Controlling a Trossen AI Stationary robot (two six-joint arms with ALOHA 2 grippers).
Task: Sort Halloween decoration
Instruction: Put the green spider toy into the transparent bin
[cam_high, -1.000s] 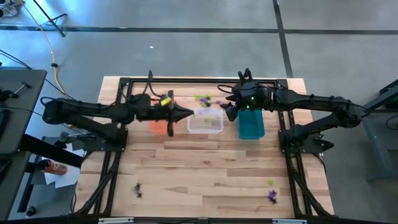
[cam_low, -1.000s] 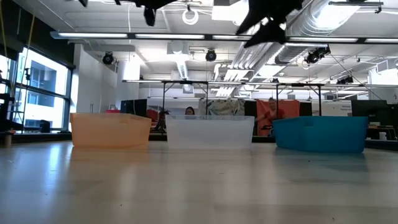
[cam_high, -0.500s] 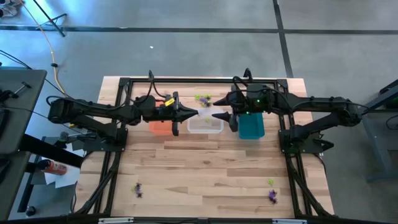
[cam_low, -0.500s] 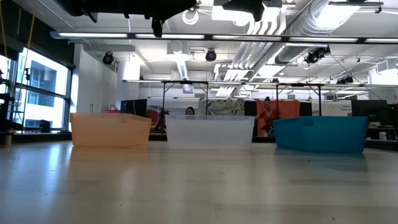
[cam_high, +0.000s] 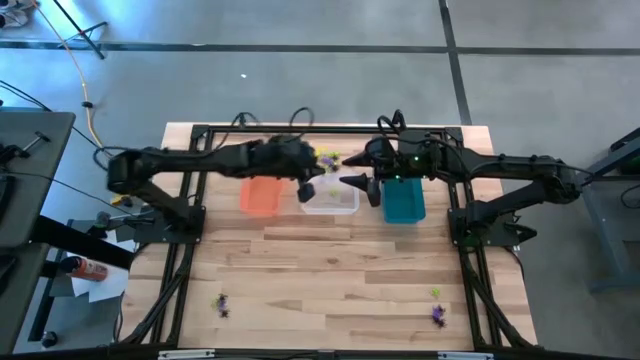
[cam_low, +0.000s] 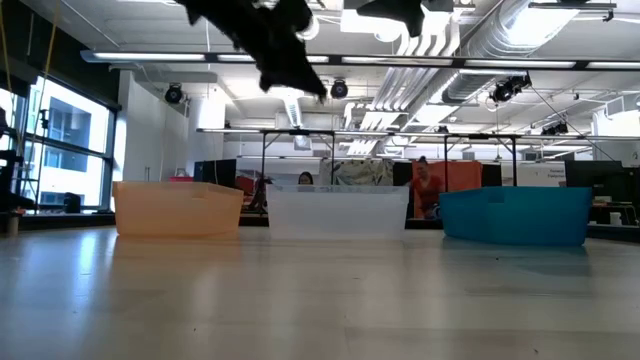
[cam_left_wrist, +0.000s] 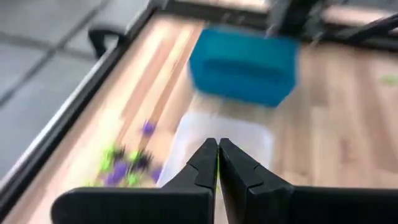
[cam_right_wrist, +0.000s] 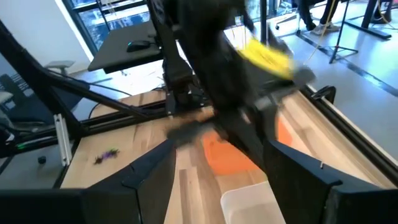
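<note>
The Halloween decorations are tiny spidery trinkets. A green, purple and black cluster (cam_high: 328, 158) (cam_left_wrist: 124, 168) lies on the table beside the clear bin's far side. More lie near the table's near edge: a green, purple and black cluster (cam_high: 222, 303), a green one (cam_high: 434, 292) and a purple one (cam_high: 438, 315). My left gripper (cam_high: 318, 185) (cam_left_wrist: 217, 155) is shut, with nothing visible between its fingers, and hangs over the clear bin's (cam_high: 330, 197) left end. My right gripper (cam_high: 352, 182) (cam_right_wrist: 217, 180) is open above the clear bin's right far corner, facing the left one.
Three bins stand in a row at the table's middle far part: orange (cam_high: 259, 195) (cam_low: 178, 208), clear (cam_low: 337, 212), teal (cam_high: 404, 200) (cam_low: 515, 214). A black frame (cam_high: 300, 128) rims the table. Bare wood (cam_high: 330, 270) stretches toward the near edge. People show in the room behind.
My left gripper has travelled from over the orange bin toward the table's right, to the clear bin's left end, and has tipped so that it slants downward. My right gripper shifted a little toward the table's left early on, then kept still. The trinkets have not moved.
</note>
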